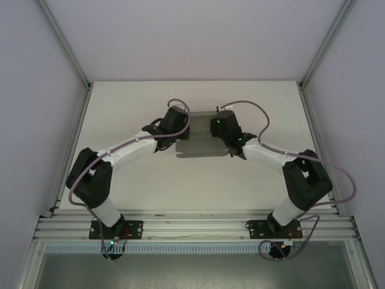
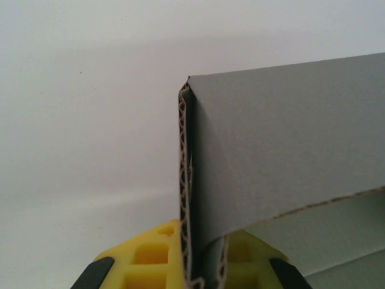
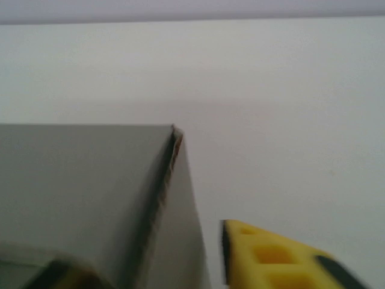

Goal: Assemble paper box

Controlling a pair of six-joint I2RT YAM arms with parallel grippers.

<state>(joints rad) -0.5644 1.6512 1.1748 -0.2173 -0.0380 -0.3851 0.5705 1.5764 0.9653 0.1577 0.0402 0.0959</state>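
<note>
Flanking one paper box [image 1: 201, 147], left pincer [image 2: 194, 259] pinches its wall; right pincer [image 3: 159, 265] stands parted.

Plain matte grey thin-card paper box [image 3: 78, 180] occupying left half of frame, top corner pointing up and right, raw corrugated edge running down from that corner. Right gripper [image 3: 144, 250] sitting astride this wall, jaws standing apart. Yellow plastic finger [image 3: 271, 259] with black pad showing at lower right, clear of card, strip of white table [image 3: 271, 120] lying between. Second finger [image 3: 54, 271] appearing as dark blur at lower left, contact with card impossible to tell. Pale lilac wall band [image 3: 192, 9] running along top.
</note>
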